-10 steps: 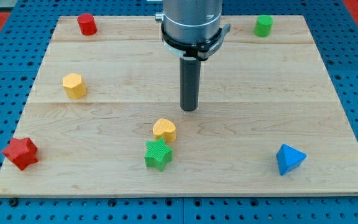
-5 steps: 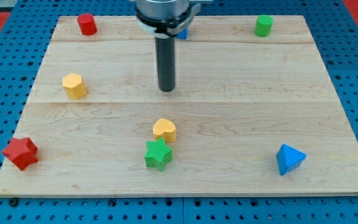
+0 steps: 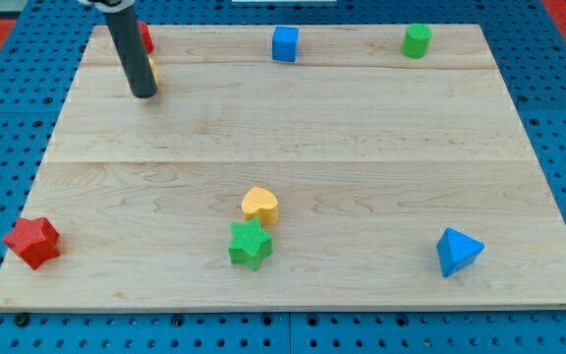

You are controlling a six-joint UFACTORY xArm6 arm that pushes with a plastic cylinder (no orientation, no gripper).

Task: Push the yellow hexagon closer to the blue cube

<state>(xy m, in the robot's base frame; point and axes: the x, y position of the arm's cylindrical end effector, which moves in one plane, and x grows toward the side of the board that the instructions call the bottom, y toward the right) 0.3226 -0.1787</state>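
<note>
Yellow hexagon [image 3: 152, 69] almost hidden behind my tip [image 3: 143, 94], at the worktop's [image 3: 362, 147] top-left.

A small, rigid, likely light block that should slide easily; push its left face toward the blue cube [image 3: 284, 44], well apart rightward. Orientation and long axis can't be read. No fingers here, only a rod.

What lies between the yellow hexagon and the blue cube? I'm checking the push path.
Nothing: the camera view shows bare board between the yellow hexagon, mostly hidden behind my tip, and the blue cube.
</note>
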